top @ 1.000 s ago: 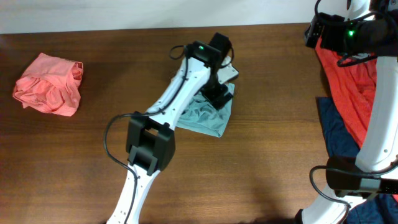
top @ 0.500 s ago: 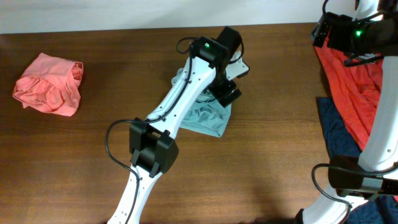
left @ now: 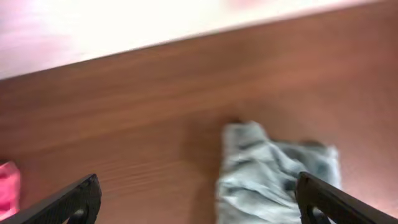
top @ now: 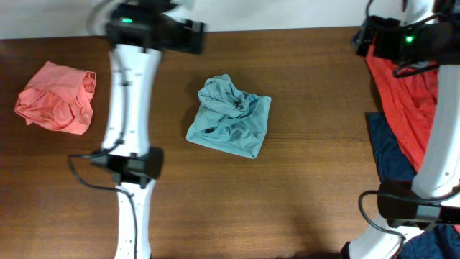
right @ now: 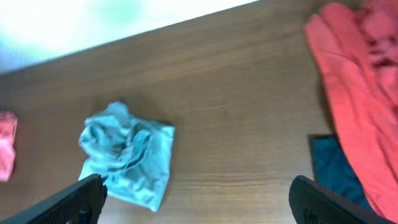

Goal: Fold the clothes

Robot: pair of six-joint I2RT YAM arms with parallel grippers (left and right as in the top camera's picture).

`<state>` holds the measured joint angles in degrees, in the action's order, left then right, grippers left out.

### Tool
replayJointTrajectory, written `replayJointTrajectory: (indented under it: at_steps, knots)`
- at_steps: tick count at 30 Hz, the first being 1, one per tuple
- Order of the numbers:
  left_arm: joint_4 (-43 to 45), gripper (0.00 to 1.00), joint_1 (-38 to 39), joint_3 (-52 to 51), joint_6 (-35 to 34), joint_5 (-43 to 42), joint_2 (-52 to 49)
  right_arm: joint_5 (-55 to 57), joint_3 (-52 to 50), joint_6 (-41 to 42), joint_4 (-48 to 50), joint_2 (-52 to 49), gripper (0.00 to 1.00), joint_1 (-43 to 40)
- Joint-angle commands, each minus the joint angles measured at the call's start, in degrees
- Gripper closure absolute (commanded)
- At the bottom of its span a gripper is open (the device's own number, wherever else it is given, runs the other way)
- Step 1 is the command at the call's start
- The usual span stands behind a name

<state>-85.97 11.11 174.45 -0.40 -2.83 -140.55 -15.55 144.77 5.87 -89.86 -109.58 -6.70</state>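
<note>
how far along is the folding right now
Not done yet: the pale blue-green T-shirt sits mid-table as a rough folded bundle, the salmon-pink one bundled at the far left. In hand: nothing; the left hand and right hand are open and empty. Left: the orange-red garment and navy garment lie spread at the right edge.

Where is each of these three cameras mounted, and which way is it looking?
Overhead: above the table, looking straight down; left arm and right arm show.
Left wrist: on the left arm, angled down past the open left gripper at the blue-green T-shirt.
Right wrist: on the right arm, angled down past the open right gripper at the orange-red garment and navy garment.
Shared: all three see that T-shirt.
</note>
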Motion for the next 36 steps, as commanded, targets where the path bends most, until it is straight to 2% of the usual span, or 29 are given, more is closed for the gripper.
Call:
replayJointTrajectory:
  at_steps: [1,6,10,13,17,20,26,36]
  knots:
    - [-0.2,0.01,-5.5,1.3,-4.2,-2.4,2.1,-2.1,-1.8,-5.0,-0.2,-2.5,0.01,6.3]
    - [-0.2,0.01,-12.3,1.3,-6.5,-2.5,2.1,-0.2,-5.6,-5.7,1.5,-7.6,0.00,15.5]
    - [-0.3,0.01,-15.9,1.3,-6.5,-2.6,2.1,-0.3,-7.9,-6.1,3.8,-12.1,0.08,21.1]
    - [-0.2,0.01,-17.4,1.3,-6.4,-2.5,2.1,-0.1,-8.9,-9.8,5.5,-15.6,0.13,26.4]
    - [-0.1,0.01,-17.7,1.3,-6.4,-2.3,2.1,6.2,-8.9,-13.5,7.5,-19.1,0.17,32.8]
    - [-0.1,0.01,-17.7,1.2,-6.4,-2.3,2.1,11.0,-8.9,-16.2,9.6,-21.3,0.26,37.1]
    - [-0.2,0.01,-17.7,0.9,-6.4,-2.3,2.1,16.9,-8.9,-16.6,15.3,-24.6,0.39,41.4]
    - [-0.2,0.01,-17.7,0.9,-5.8,-1.8,2.1,16.3,-8.9,-16.6,22.2,-28.6,0.47,41.6]
